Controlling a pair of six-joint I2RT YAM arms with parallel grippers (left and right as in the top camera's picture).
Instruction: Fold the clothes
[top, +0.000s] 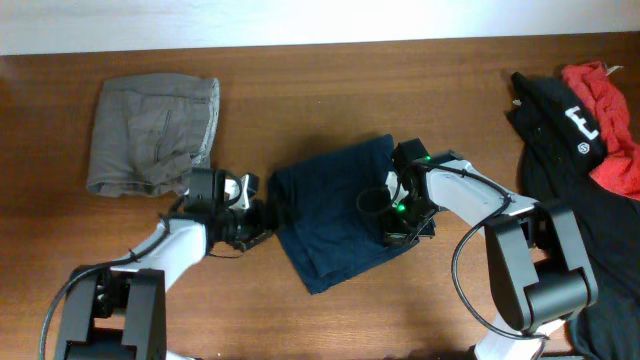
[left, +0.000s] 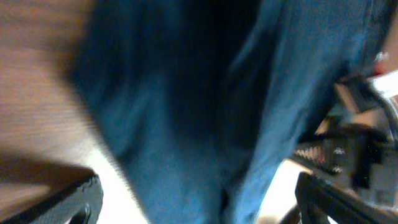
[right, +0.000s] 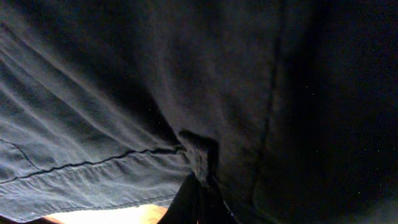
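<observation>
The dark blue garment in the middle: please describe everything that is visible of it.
The garment is dark blue woven cloth with stitched seams, folded into a rough rectangle lying flat and askew on the wooden table. The right claw pinches its right part, puckering the cloth; the left claw is at its left edge, open.

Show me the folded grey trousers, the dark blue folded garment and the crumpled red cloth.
folded grey trousers (top: 150, 130), overhead view, top layer's middle
dark blue folded garment (top: 330, 220), overhead view, bare centre
crumpled red cloth (top: 616, 163), overhead view, lower part
</observation>
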